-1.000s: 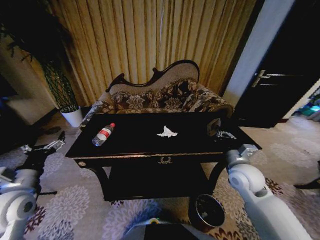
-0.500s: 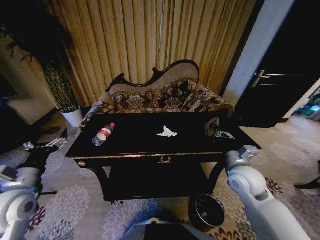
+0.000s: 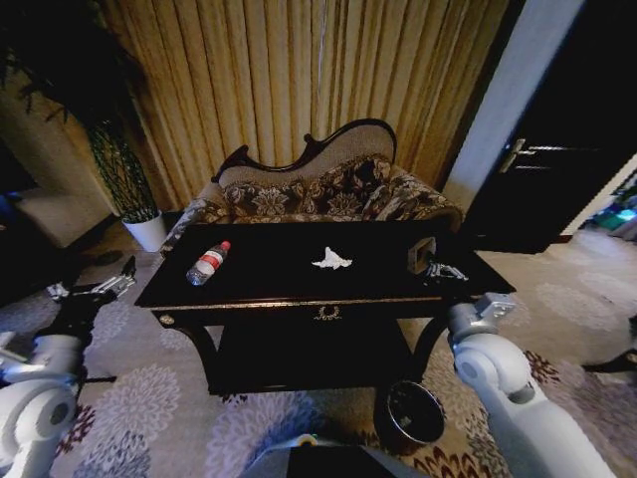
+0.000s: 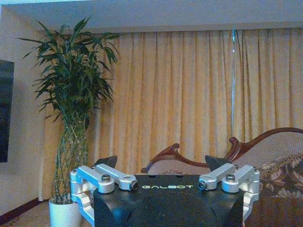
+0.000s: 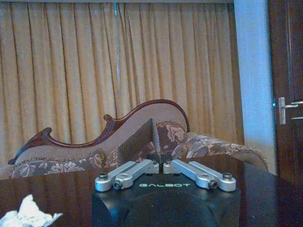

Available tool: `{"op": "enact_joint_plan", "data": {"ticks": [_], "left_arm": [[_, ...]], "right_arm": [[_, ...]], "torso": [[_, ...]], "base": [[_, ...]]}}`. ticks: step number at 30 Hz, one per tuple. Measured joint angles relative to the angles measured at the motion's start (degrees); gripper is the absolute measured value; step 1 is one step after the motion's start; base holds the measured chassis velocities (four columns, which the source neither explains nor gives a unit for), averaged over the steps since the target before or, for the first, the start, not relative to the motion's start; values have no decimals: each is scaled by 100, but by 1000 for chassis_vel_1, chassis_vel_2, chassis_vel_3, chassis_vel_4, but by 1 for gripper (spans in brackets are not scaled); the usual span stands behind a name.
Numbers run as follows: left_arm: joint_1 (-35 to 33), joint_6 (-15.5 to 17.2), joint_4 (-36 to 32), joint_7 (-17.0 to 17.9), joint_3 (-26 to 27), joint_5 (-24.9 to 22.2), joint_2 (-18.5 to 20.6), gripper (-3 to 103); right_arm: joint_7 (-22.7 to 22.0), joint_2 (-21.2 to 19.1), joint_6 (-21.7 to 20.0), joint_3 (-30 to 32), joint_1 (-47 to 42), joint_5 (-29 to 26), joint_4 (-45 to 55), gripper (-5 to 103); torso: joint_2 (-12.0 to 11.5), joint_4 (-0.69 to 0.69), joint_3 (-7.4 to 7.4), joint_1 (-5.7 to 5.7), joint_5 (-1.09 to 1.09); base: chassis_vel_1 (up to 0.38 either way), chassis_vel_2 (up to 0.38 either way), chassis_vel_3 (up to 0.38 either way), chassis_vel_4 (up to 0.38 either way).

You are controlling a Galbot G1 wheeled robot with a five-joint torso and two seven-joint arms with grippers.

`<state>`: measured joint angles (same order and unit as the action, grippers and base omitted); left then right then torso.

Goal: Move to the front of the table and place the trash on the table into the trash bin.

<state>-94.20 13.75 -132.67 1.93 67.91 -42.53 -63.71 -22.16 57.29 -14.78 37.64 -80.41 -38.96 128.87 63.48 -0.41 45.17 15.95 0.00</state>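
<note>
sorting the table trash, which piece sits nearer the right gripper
The white crumpled tissue, at the table's middle, is nearer the right gripper. The red-capped plastic bottle lies on its side at the table's left end, toward the left gripper.

Table (image 3: 269, 291): glossy black, gold-trimmed, gold emblem on its front, lower shelf beneath. Bottle (image 3: 207, 264): clear plastic, red cap, red-white label, lying on its side near the table's left end. Tissue (image 3: 331, 261): white, crumpled, near the top's middle. Bin (image 3: 410, 413): round, dark, upright on the carpet before the table's right front leg.
</note>
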Motion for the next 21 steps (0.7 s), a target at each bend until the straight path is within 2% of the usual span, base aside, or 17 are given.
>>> {"op": "enact_joint_plan", "data": {"ticks": [21], "left_arm": [[4,-5,65,-14,-84,18,-34,100]], "right_arm": [[22,-20,-1,-48,68,19,-164,0]], "torso": [[0,0,-1,0,0]], "base": [[123,-115,-117,114]]}}
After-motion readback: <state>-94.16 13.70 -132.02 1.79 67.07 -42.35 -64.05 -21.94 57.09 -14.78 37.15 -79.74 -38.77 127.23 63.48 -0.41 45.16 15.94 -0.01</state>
